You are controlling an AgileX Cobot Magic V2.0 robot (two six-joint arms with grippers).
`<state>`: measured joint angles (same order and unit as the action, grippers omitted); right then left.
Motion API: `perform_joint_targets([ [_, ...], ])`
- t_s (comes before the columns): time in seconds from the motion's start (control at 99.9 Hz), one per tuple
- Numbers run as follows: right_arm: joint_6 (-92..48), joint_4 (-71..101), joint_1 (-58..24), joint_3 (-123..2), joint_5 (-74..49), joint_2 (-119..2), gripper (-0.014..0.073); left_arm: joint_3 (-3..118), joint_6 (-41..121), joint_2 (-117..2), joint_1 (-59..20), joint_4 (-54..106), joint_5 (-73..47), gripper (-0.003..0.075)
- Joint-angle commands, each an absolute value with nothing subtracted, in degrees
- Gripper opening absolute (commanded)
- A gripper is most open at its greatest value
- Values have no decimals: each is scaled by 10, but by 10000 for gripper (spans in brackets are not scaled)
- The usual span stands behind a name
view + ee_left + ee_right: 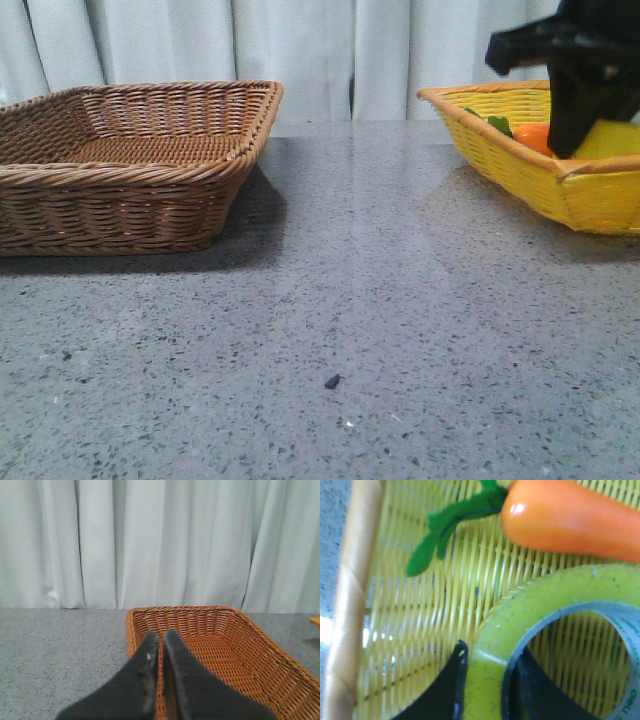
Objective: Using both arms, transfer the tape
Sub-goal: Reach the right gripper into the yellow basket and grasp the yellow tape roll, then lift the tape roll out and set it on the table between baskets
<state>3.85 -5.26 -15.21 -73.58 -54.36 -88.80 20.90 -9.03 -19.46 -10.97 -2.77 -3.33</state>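
The tape (535,610), a wide yellow roll with a pale inner core, lies in the yellow basket (395,630). My right gripper (487,680) is shut on the tape: one finger is outside the roll's wall and the other inside its core. In the front view my right gripper (575,100) hangs over the yellow basket (540,175) at the far right and partly hides the tape. My left gripper (161,642) is shut and empty, above the near end of the brown wicker basket (240,630).
An orange carrot (570,520) with green leaves (450,527) lies in the yellow basket next to the tape; it also shows in the front view (533,137). The brown wicker basket (130,170) stands at the left. A small dark speck (332,381) lies on the grey table. Curtains hang behind.
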Motion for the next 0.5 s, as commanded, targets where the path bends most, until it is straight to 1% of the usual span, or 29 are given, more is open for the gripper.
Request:
perform_joint_targets([
  [0.0, 34, -68, -154, -794, -553, -865, -74, 229, -94, -204, -111, -27, 15, -21],
  [0.12, 29, -64, -173, -867, -593, -865, -74, 229, -94, -204, -111, -27, 15, -21],
  [0.27, 29, -30, -235, -946, -650, -864, -74, 229, -94, -204, -111, -27, 15, -21],
  [0.49, 29, -10, -354, -962, -656, -885, -74, 229, -94, -204, -111, -27, 16, -21],
])
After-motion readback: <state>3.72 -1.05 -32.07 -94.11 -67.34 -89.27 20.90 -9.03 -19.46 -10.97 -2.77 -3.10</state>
